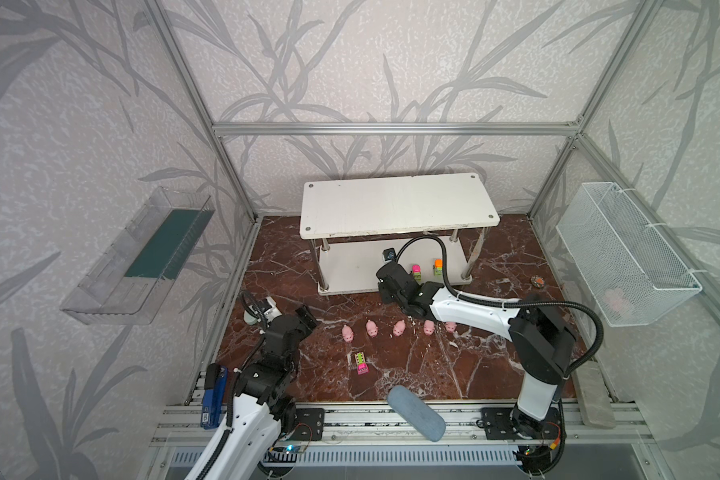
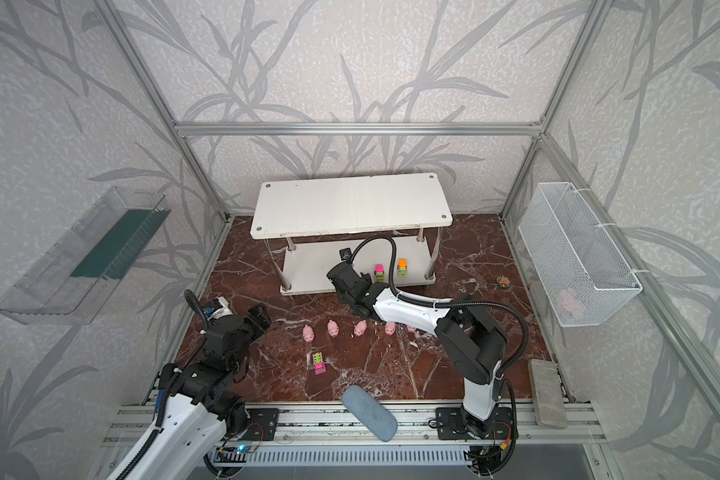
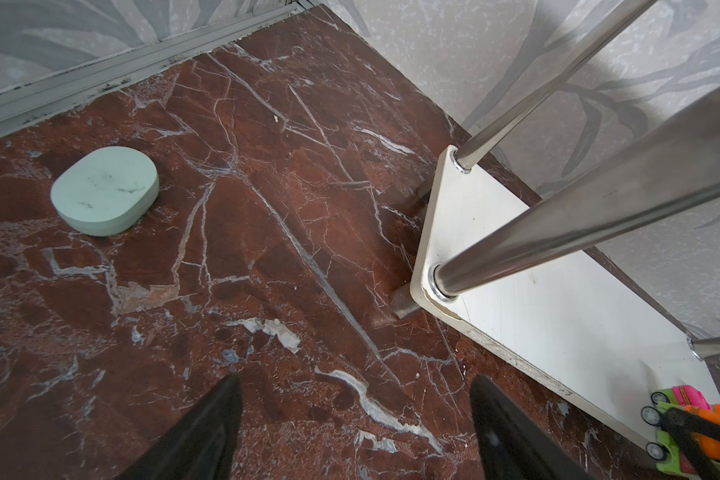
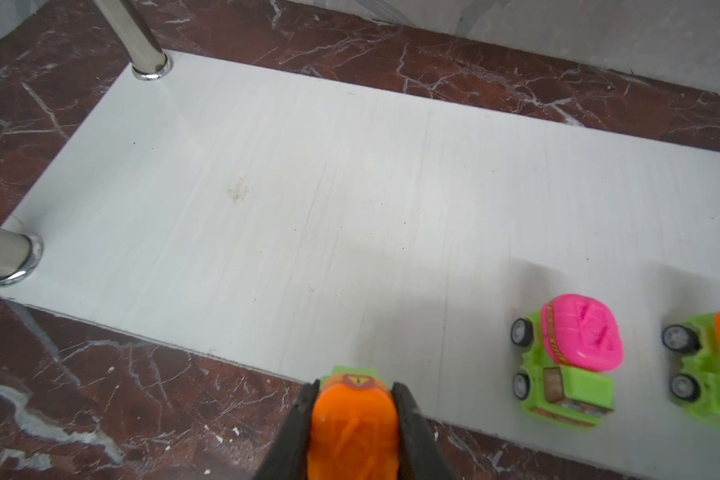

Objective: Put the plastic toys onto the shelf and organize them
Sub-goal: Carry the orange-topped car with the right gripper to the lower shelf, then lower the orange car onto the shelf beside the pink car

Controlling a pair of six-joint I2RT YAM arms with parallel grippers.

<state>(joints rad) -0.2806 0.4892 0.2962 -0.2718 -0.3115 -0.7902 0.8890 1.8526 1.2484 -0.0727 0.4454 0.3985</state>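
Right arm (image 1: pixel 470 311) stretches low and far-left to the shelf (image 1: pixel 395 199), near edge of its lower board; right gripper (image 4: pixel 354 395) is clamped on an orange-topped truck (image 4: pixel 352 424) there. Left arm (image 1: pixel 275 345) crouches near left, left gripper (image 3: pixel 356 395) with jaws wide apart, holding nothing. Pigs (image 1: pixel 372 328) line the floor (image 1: pixel 454 365).

I see the shelf (image 1: pixel 395 203) at the back of the table (image 1: pixel 454 374). On its lower board stand a first truck (image 1: pixel 415 271) and, just right of it, a second truck (image 1: pixel 437 267). Left of them, at the front edge of this board, a third truck (image 4: pixel 350 436) sits between the jaws of the right gripper (image 4: pixel 354 388). In front of the shelf, five pigs (image 1: pixel 398 328) stand on the table in a row from left to right. A fourth truck (image 1: pixel 361 362) lies before this row.
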